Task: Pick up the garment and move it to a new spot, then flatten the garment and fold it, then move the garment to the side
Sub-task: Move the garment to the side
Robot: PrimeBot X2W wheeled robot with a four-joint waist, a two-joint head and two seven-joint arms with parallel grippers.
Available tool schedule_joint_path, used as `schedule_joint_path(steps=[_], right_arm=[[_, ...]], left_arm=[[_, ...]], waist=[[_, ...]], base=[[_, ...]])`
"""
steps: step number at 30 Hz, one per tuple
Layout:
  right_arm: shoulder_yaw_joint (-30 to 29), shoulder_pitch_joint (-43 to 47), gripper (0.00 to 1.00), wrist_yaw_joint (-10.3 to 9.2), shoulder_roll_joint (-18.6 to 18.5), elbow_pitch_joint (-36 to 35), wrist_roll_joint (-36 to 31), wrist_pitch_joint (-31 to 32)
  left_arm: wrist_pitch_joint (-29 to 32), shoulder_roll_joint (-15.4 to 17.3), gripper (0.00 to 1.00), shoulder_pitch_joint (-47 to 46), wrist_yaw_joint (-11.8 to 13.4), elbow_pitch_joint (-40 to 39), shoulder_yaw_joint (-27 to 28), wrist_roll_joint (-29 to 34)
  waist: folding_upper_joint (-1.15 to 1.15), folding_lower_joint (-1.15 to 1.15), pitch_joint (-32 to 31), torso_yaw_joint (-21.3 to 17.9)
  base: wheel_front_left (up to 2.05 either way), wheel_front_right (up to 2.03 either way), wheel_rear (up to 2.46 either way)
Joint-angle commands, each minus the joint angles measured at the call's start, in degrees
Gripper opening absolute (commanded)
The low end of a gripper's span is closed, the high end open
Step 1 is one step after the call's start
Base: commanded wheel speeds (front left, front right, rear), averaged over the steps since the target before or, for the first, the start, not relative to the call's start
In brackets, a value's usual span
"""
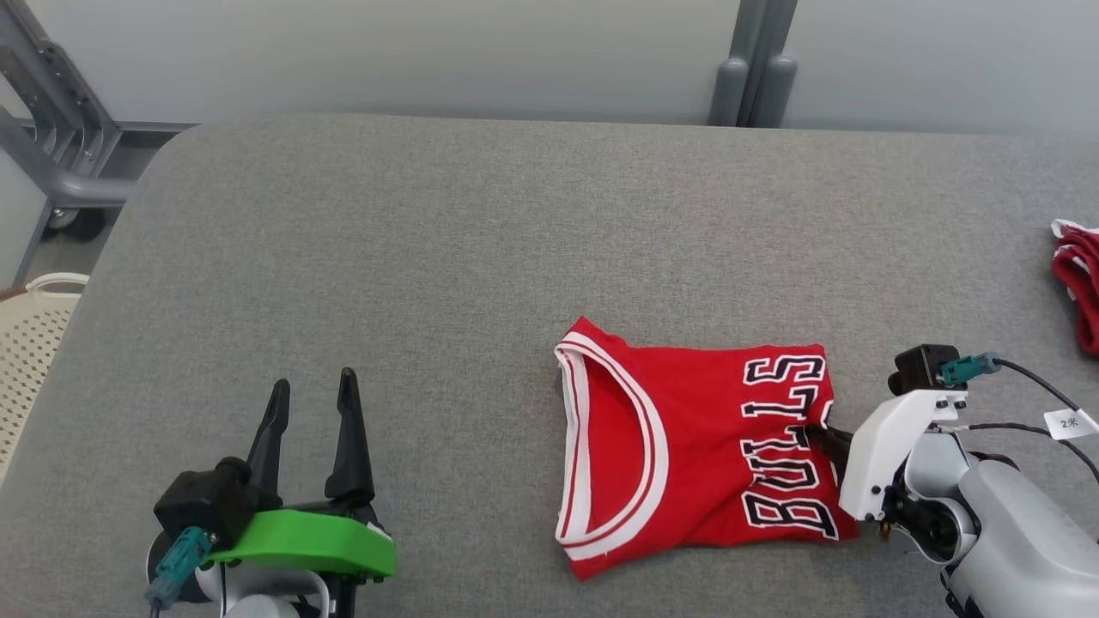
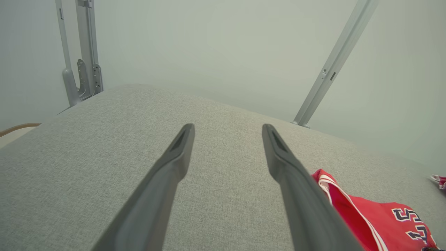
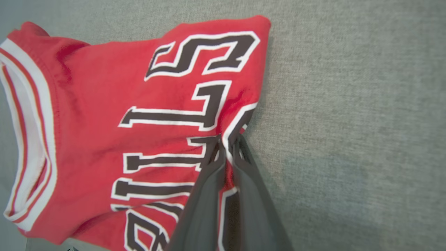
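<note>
Head view. Garment (image 1: 695, 446) lies folded into a compact red packet on the grey table (image 1: 429, 257), at about 4 o'clock from table centre.

Step in hand (judged): fold looks done, so this is the last one, moving the packet aside.

Right gripper (image 1: 828, 436): comes in from 3 o'clock. Fingers pinched nearly together on the packet's 3 o'clock edge, with fabric caught between them in the right wrist view (image 3: 224, 146).

Left gripper (image 1: 313, 384): at 8 o'clock, fingers spread wide, holding nothing, well apart from the cloth.

Orientation: neckline faces 9 o'clock, folded edge faces 3. Lettering runs up the 6–12 line, B nearest 6. Packet is near square, with its long axis slightly along 9–3.

Next move calls for: a low drag or a shallow lift toward the side, slow enough that the layers do not slip apart. A single-edge pinch may let the lower layer trail. Another red cloth (image 1: 1080, 283) lies at 3 o'clock; stop short of it.
</note>
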Motion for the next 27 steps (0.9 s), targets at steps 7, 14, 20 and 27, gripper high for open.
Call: schedule_joint_path(steps=[7, 14, 20, 27], right_arm=[[1.5, -3.6, 0.0, -0.02, -2.4, 2.1, -0.7, -5.4], [2.1, -7.7, 0.0, -0.01, -6.3, 2.6, -2.8, -6.7], [2.3, -10.6, 0.0, -0.01, -8.1, 1.8, -3.8, -5.9], [2.3, -14.1, 0.0, -0.02, -8.8, 0.4, -5.3, -5.2]], left_arm=[[-0.3, -0.1, 1.0, -0.2, -0.6, 0.0, -0.8, 0.8], [-0.3, -0.5, 1.0, -0.1, -0.7, -0.3, -1.3, 1.0], [-0.4, -0.9, 1.0, -0.6, -0.9, -0.4, -1.4, 1.2], [-0.5, -1.0, 1.0, -2.2, -1.1, 0.3, -1.3, 2.2]], waist=[[0.0, 0.0, -0.8, -3.5], [0.0, 0.0, -1.0, -10.9], [0.0, 0.0, -0.6, -17.8], [0.0, 0.0, 1.0, -26.4]], base=[[0.0, 0.0, 0.0], [0.0, 0.0, 0.0], [0.0, 0.0, 0.0], [0.0, 0.0, 0.0]])
